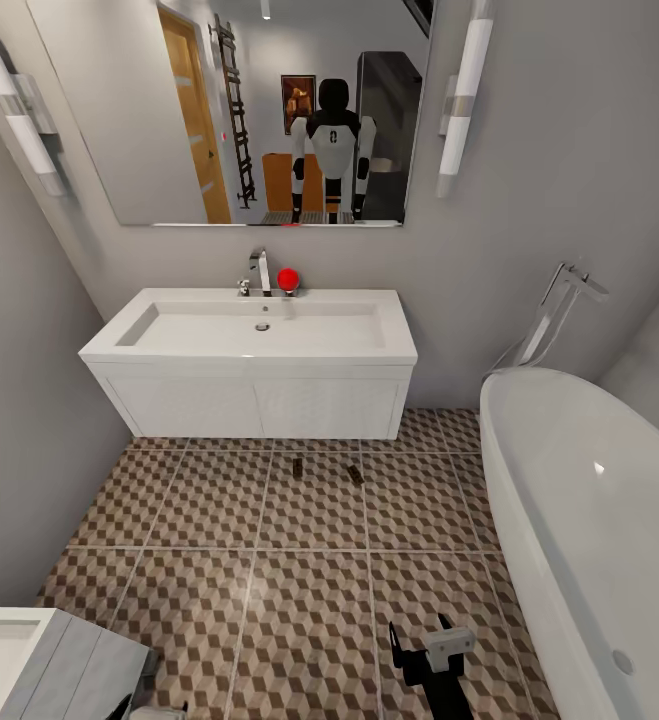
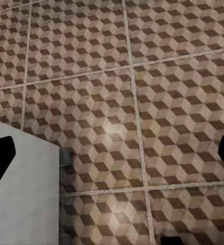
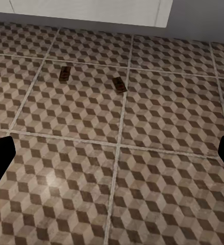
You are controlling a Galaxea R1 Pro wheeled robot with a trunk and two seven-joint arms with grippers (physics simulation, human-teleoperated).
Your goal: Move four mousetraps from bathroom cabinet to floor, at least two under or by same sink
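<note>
Two small flat brown wooden mousetraps counted on the cube-patterned brown, beige and white tiled bathroom floor [image 1: 309, 590]: one [image 1: 297, 466] and a second [image 1: 355, 474], lying near each other but apart, both just in front of the white wall-hung vanity [image 1: 259, 405] that carries the wide white rectangular basin [image 1: 254, 328] with one chrome tap [image 1: 260, 272]. One red ball-shaped object [image 1: 288, 279] sits on the basin ledge just beside the tap. One white oval bathtub [image 1: 589, 520] stands at the right, and one corner of a low white unit [image 1: 39, 665] shows at lower left. The head view alone gives the mirror [image 1: 269, 100], reflecting the robot and an orange-brown cabinet behind it. The right wrist view repeats the two traps [image 3: 65, 73] [image 3: 120, 84], both on the same tile, near the vanity base. The left wrist view shows floor tiles and the white unit's corner [image 2: 20, 189]. Right gripper [image 3: 112, 158]: dark fingertips at opposite frame edges, spread wide, holding nothing. Left gripper [image 2: 112, 158]: likewise spread apart and empty.
</note>
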